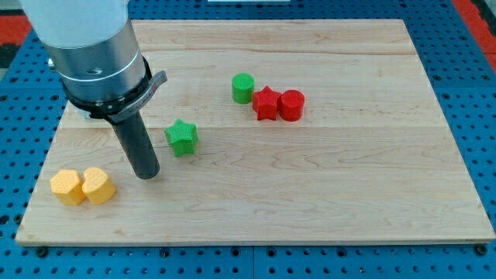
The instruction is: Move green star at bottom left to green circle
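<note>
Wood board (349,194), 2 green (181,137), 2 red (266,103), 2 yellow blocks (68,187)

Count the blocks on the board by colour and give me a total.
Green: 2, star and circle
Red: 2, star and circle
Yellow: 2, one beside the other, shapes unclear
Total: 6

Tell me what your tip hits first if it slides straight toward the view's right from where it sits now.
Probably nothing: my tip sits left of and slightly below the green star, so a straight rightward slide likely passes under it, and the board looks free beyond. Depth is uncertain, though, so the rod might graze the star.
</note>
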Robot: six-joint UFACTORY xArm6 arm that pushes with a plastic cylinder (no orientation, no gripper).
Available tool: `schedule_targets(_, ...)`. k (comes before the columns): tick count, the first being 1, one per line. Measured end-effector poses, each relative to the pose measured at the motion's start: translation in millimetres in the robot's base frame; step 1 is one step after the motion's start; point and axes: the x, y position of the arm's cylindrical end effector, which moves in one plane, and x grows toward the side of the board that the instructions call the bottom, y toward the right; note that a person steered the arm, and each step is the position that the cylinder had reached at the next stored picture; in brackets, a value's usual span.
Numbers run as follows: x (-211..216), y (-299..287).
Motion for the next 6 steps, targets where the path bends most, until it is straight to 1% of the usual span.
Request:
schedule_targets(2,1,2)
schedule_targets(3,-14,26)
schedule_targets(4,-49,73)
schedule_targets(5,-126,73)
schedule_targets(6,-147,111)
